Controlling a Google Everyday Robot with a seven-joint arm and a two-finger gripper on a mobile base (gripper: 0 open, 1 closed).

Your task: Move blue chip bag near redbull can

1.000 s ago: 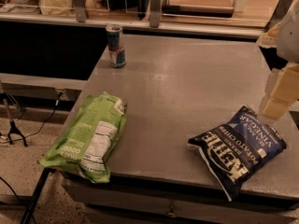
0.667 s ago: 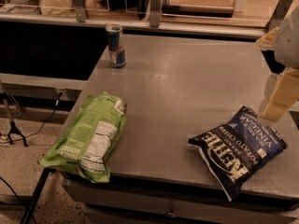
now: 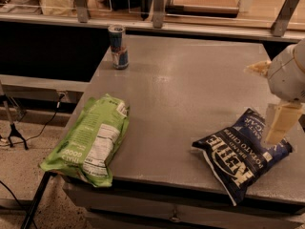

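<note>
Lying diagonally from near-left to far-right, the blue chip bag [image 3: 238, 163] sits under the claw [image 3: 279, 125], grip indiscernible.

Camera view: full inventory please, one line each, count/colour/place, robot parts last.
table: 1, grey, fills the centre of the view
redbull can: 1, blue and silver, upright at the table's far left corner
blue chip bag: 1, dark navy with white lettering, lying flat at the near right edge
green chip bag: 1, light green with a white label, lying at the near left corner
counter: 1, light wood tone, behind the table
cable: 1, black, on the floor at left
arm: 1, white, at the right edge
pincer: 1, pale, over the blue chip bag's right end
</note>
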